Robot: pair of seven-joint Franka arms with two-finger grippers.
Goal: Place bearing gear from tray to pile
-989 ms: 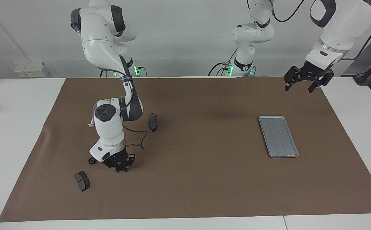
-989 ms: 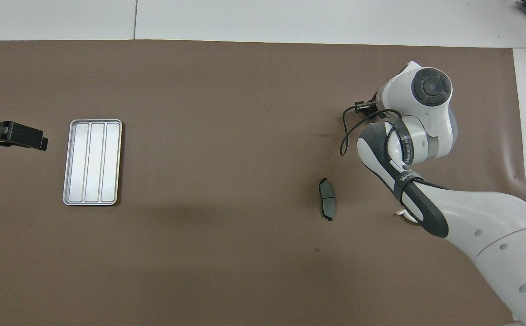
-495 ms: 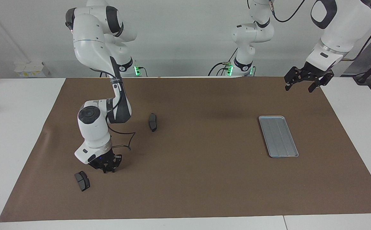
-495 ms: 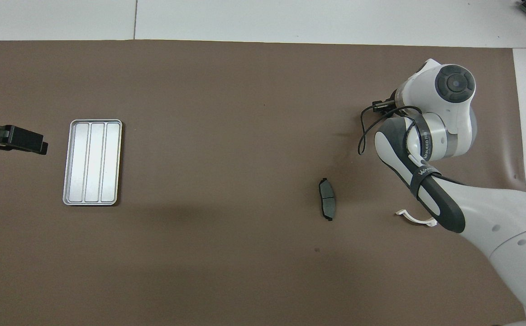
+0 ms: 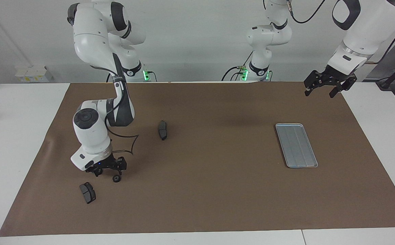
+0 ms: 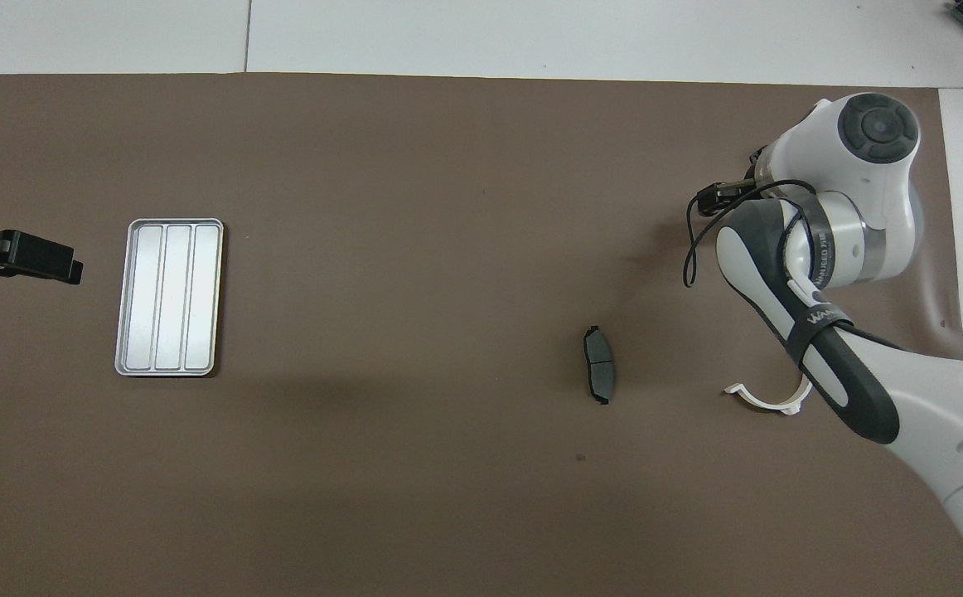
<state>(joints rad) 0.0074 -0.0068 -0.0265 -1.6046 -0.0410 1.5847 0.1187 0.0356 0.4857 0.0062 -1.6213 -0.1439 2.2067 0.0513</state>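
The silver-grey ridged tray (image 5: 296, 145) lies bare on the brown mat toward the left arm's end; it also shows in the overhead view (image 6: 170, 297). A small black round bearing gear (image 5: 116, 178) lies on the mat toward the right arm's end. My right gripper (image 5: 107, 172) hangs low just above and beside it, open and holding nothing. In the overhead view the right arm's wrist (image 6: 854, 199) hides both the gripper and the gear. My left gripper (image 5: 319, 92) waits open in the air past the tray at the mat's corner, and shows at the overhead view's edge (image 6: 42, 261).
A dark brake pad (image 5: 87, 192) lies on the mat close to the gear, farther from the robots. Another brake pad (image 5: 162, 130) (image 6: 599, 365) lies nearer the mat's middle. A white curved clip (image 6: 767, 400) lies by the right arm.
My right gripper swept low toward the right arm's end of the mat, then lifted slightly; the gear now lies uncovered beside its tips. The left gripper barely moved.
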